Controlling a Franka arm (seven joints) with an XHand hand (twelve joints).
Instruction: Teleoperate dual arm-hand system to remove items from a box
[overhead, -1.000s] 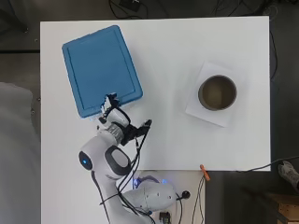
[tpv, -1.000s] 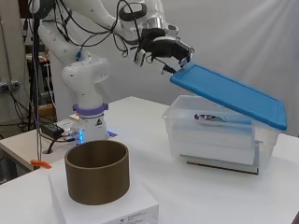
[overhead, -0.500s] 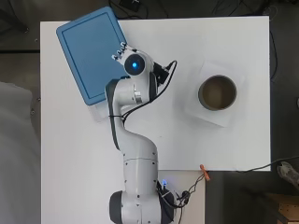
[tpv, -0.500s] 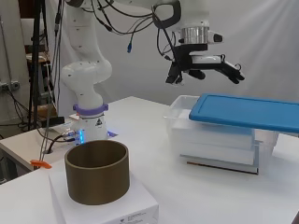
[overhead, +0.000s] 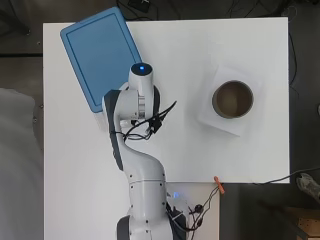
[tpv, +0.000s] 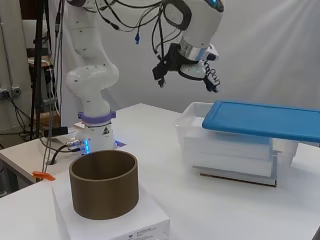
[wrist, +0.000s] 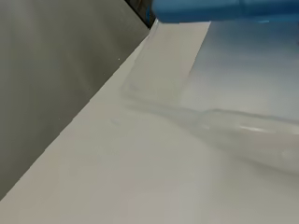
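A clear plastic box (tpv: 227, 152) stands on the white table (tpv: 200, 210) with a blue lid (tpv: 265, 119) lying flat across it. The lid sits shifted toward the far end, so the box's near end (tpv: 192, 111) is uncovered. In the overhead view the blue lid (overhead: 100, 55) fills the top left and the arm covers the box's uncovered end. My hand (tpv: 192, 70) hangs in the air above that near end, apart from lid and box. The wrist view shows the lid's edge (wrist: 224, 9), the clear box wall (wrist: 224, 126) and bare table (wrist: 117, 177). Something white inside the box shows through its wall.
A brown round tub (overhead: 232, 99) stands on a white block (overhead: 220, 125) at the right of the table; the side view has this tub (tpv: 103, 182) close in front. An orange clip (overhead: 219, 185) lies at the table's near edge. Cables trail by the arm's base.
One second ago the hand held the lid's edge tilted up. The lid now lies flat on the box, and the hand has left it and drawn back toward the arm's side.
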